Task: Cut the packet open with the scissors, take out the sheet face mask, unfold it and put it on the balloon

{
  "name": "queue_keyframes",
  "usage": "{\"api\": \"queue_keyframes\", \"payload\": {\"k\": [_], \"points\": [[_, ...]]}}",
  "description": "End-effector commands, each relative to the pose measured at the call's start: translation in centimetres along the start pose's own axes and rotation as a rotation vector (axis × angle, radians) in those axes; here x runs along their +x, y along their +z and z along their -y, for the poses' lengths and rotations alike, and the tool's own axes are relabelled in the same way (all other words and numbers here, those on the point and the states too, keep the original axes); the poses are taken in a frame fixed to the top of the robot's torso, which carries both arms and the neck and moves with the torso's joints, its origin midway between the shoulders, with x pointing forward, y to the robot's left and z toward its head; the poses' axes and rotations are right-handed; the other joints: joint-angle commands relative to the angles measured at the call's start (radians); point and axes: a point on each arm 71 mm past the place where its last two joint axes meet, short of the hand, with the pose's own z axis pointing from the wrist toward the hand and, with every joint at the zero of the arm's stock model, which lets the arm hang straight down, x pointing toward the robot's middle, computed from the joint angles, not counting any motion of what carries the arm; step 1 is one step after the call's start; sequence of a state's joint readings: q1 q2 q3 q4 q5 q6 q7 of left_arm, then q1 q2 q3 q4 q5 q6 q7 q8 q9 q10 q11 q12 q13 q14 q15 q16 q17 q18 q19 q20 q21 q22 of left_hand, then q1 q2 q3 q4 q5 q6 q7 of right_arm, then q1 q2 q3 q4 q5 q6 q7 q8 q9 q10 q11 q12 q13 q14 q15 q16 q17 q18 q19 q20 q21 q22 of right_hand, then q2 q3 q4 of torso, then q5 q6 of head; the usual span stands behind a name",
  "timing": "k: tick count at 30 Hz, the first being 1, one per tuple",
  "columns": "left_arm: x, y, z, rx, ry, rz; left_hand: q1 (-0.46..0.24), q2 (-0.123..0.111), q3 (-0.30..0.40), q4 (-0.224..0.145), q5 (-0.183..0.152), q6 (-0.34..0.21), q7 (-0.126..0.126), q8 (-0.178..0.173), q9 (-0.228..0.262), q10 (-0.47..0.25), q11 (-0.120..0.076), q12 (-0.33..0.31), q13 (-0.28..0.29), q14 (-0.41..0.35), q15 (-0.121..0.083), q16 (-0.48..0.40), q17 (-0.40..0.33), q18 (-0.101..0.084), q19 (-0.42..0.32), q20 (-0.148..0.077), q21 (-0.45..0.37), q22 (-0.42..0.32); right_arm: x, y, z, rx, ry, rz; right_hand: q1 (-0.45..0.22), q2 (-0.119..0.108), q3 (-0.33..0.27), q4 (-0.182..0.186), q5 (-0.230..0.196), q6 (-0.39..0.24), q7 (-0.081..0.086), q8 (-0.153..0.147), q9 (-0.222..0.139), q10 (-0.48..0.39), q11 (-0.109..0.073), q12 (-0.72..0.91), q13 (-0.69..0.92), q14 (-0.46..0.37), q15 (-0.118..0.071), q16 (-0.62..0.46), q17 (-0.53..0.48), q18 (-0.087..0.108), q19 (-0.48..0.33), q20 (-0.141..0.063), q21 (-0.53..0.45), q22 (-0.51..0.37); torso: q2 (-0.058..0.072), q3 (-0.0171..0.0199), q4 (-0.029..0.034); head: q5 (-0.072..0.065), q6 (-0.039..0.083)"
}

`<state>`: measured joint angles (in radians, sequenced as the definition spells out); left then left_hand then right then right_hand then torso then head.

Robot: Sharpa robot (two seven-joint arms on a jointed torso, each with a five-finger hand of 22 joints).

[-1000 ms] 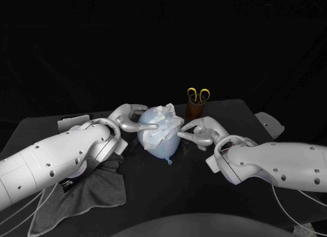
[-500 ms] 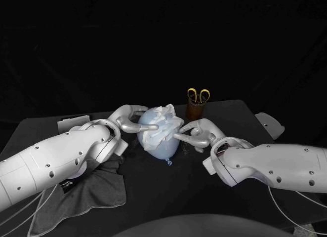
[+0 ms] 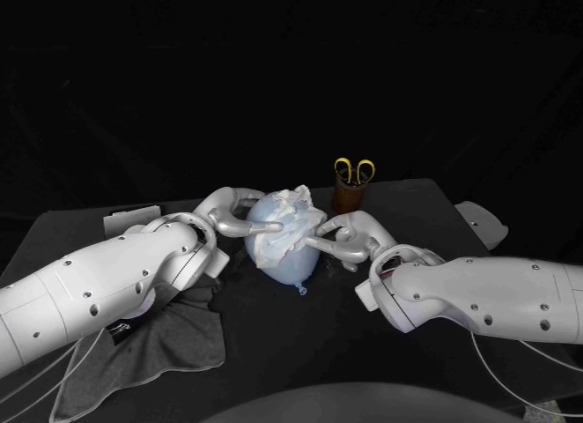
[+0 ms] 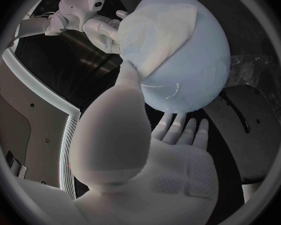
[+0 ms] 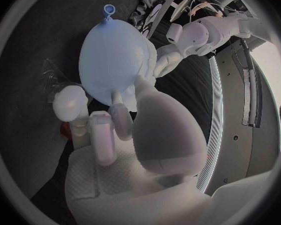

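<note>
My left hand [image 3: 228, 216] and right hand [image 3: 352, 238] clasp the balloon [image 3: 289, 260] from either side so it cannot roll on the surface [image 3: 418, 198]. My left fingers [image 4: 125, 75] pin the wrinkled sheet face mask [image 3: 285, 216] against it for smoothing. Beyond, the scissors [image 3: 354, 169] stand parked, done with.

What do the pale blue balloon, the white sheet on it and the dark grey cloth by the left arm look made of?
Pale blue balloon: likely thin rubber, smooth, faintly glossy, with a knotted neck. White sheet face mask: seemingly thin fabric or paper, matt, crumpled, clinging to the curve. Dark grey cloth: probably soft textile, matt, lying in folds.
</note>
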<state>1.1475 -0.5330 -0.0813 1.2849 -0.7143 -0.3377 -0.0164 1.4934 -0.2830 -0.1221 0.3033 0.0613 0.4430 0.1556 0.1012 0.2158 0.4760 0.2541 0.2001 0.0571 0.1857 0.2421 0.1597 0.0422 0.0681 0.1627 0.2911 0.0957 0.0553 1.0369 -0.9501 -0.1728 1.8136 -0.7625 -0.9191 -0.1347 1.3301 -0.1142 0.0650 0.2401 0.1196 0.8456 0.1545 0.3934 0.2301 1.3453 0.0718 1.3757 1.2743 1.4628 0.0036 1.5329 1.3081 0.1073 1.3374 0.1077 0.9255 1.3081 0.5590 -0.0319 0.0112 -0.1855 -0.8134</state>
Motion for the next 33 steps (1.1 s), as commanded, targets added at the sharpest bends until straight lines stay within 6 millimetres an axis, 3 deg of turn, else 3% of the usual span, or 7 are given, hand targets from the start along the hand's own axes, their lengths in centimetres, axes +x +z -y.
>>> {"api": "queue_keyframes", "payload": {"k": [1, 6, 7, 11, 13, 25, 33], "points": [[0.5, 0.2, 0.2, 0.001, -0.010, -0.020, 0.010, 0.000, 0.008, -0.001, -0.002, 0.007, 0.134, 0.006, 0.003, 0.008, 0.002, 0.006, 0.001, 0.014, 0.004, 0.009, 0.003, 0.010, -0.001, 0.000, -0.004, -0.001, 0.2, -0.1, -0.6, -0.049, 0.009, 0.005, -0.001, 0.002, -0.005, 0.000, -0.007, -0.006, 0.001, -0.005, -0.001, -0.004, 0.003, -0.002, -0.001, 0.079, 0.000, 0.004, 0.158, 0.010, -0.006, -0.001, -0.004, 0.074, 0.001, 0.0000, -0.0011, -0.001, 0.000], [0.6, 0.3, 0.2, -0.002, -0.012, -0.024, 0.011, 0.004, 0.013, -0.001, -0.003, 0.016, 0.135, 0.010, 0.006, 0.016, 0.004, 0.005, 0.001, 0.034, 0.006, 0.019, 0.007, 0.020, 0.002, -0.001, -0.002, 0.000, 0.4, 0.0, -0.9, -0.059, 0.015, 0.013, 0.042, 0.027, 0.001, -0.011, -0.018, 0.007, 0.000, -0.001, 0.004, 0.006, 0.002, 0.007, 0.013, 0.082, 0.000, 0.008, 0.168, 0.008, -0.001, 0.000, 0.008, 0.078, 0.001, 0.0002, -0.0001, -0.002, -0.003], [0.6, 0.3, 0.2, -0.003, -0.012, -0.024, 0.011, 0.005, 0.014, -0.001, -0.003, 0.018, 0.135, 0.011, 0.007, 0.017, 0.004, 0.004, 0.001, 0.037, 0.006, 0.021, 0.007, 0.022, 0.002, 0.000, -0.002, 0.000, 0.4, 0.0, -0.9, -0.062, 0.016, 0.015, 0.065, 0.042, 0.011, -0.020, -0.048, 0.012, -0.001, -0.001, 0.005, 0.010, 0.000, 0.010, 0.018, 0.083, -0.001, 0.009, 0.172, 0.007, 0.001, -0.001, 0.014, 0.079, 0.000, 0.0004, 0.0003, -0.002, -0.004], [0.7, 0.3, 0.2, -0.004, -0.013, -0.026, 0.012, 0.006, 0.017, -0.001, -0.003, 0.022, 0.135, 0.012, 0.008, 0.020, 0.004, 0.004, 0.001, 0.044, 0.006, 0.024, 0.009, 0.025, 0.004, 0.000, -0.001, 0.000, 0.4, 0.1, -1.1, -0.074, 0.018, 0.025, 0.150, 0.085, 0.068, -0.067, -0.067, 0.044, -0.012, 0.004, 0.008, 0.040, -0.010, 0.035, 0.054, 0.090, -0.010, 0.017, 0.197, 0.002, 0.016, -0.006, 0.048, 0.090, 0.000, -0.0006, 0.0000, -0.003, -0.006], [0.7, 0.3, 0.2, -0.005, -0.015, -0.028, 0.012, 0.008, 0.018, -0.001, -0.003, 0.025, 0.135, 0.013, 0.009, 0.022, 0.003, 0.003, 0.001, 0.047, 0.005, 0.025, 0.009, 0.027, 0.004, 0.000, -0.001, 0.000, 0.5, 0.1, -1.2, -0.081, 0.019, 0.028, 0.168, 0.095, 0.098, -0.084, -0.068, 0.067, -0.019, 0.008, 0.009, 0.057, -0.016, 0.049, 0.075, 0.095, -0.015, 0.022, 0.211, -0.001, 0.025, -0.012, 0.069, 0.097, 0.000, -0.0009, 0.0003, -0.003, -0.007], [0.7, 0.3, 0.2, -0.009, -0.020, -0.029, 0.012, 0.009, 0.021, -0.001, -0.003, 0.026, 0.135, 0.014, 0.009, 0.022, 0.003, 0.002, 0.001, 0.050, 0.005, 0.026, 0.010, 0.029, 0.006, 0.000, -0.001, 0.001, 0.6, 0.7, -1.3, -0.085, 0.010, 0.041, 0.170, 0.095, 0.218, -0.153, -0.070, 0.133, -0.043, 0.024, 0.018, 0.123, -0.038, 0.101, 0.157, 0.102, -0.035, 0.031, 0.239, -0.010, 0.048, -0.031, 0.124, 0.118, 0.000, -0.0004, 0.0010, -0.006, -0.010], [0.7, 0.3, 0.2, -0.010, -0.021, -0.030, 0.012, 0.009, 0.021, -0.001, -0.003, 0.026, 0.135, 0.014, 0.009, 0.022, 0.003, 0.002, 0.001, 0.050, 0.005, 0.026, 0.010, 0.029, 0.006, 0.000, -0.001, 0.001, 0.6, 1.0, -1.4, -0.096, 0.007, 0.049, 0.130, 0.099, 0.270, -0.174, -0.071, 0.144, -0.055, 0.043, 0.032, 0.167, -0.048, 0.140, 0.216, 0.104, -0.044, 0.033, 0.248, -0.014, 0.058, -0.039, 0.148, 0.127, 0.000, -0.0004, -0.0002, -0.007, -0.014]]}}
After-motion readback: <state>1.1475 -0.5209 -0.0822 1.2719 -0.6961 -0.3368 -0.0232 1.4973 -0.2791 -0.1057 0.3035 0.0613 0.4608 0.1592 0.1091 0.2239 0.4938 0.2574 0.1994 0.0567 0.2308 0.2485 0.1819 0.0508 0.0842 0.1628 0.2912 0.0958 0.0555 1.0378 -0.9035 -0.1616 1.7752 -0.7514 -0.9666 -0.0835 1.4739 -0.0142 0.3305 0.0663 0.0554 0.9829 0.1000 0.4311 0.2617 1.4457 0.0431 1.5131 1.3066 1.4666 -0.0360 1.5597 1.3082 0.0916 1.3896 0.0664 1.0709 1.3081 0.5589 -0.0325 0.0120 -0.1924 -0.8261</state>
